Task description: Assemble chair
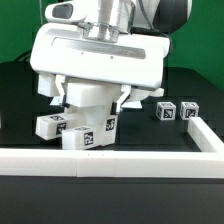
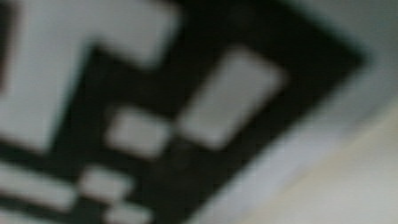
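In the exterior view my gripper (image 1: 90, 104) is low over a cluster of matte white chair pieces near the front rail. A white chair part (image 1: 86, 96) sits right under the hand between light grey fingers (image 1: 60, 92). Tagged blocks lie below it: one towards the exterior view's left (image 1: 50, 126) and one in the middle (image 1: 90, 137). Two small tagged pieces (image 1: 165, 110) (image 1: 188, 110) stand apart towards the exterior view's right. The wrist view is filled by a blurred black-and-white tag (image 2: 160, 110) very close to the camera; no fingers show there. I cannot tell whether the jaws grip the part.
A long low white border rail (image 1: 110, 160) runs along the front and turns back along the exterior view's right (image 1: 206, 130). The table surface (image 1: 150, 135) is black. A green wall is behind.
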You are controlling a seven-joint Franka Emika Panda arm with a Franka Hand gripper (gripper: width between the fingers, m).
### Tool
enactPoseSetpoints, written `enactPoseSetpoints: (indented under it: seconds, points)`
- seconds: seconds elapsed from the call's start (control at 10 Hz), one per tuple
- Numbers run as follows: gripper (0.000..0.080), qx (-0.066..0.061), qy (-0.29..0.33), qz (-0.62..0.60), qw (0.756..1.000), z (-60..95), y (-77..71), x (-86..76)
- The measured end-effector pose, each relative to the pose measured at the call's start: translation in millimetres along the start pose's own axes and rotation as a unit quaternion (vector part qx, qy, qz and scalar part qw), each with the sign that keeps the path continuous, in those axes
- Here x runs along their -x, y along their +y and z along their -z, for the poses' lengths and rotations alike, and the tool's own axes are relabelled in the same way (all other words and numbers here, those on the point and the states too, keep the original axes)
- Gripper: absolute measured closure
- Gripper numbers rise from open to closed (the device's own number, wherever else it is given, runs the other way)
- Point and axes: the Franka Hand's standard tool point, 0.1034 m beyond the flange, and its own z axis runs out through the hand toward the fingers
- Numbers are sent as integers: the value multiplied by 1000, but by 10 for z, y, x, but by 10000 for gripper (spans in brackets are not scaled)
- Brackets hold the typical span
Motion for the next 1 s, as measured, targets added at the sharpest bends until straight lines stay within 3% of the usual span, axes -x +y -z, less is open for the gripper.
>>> enactPoseSetpoints:
  seconds: [0.3,0.6,1.0]
  points:
    - [150,5,1,-6,1000,-33,175,-111]
    - [150,0,-10,-20,1000,93,280,-233]
    - [150,-33,-27,-31,999,503,151,-478]
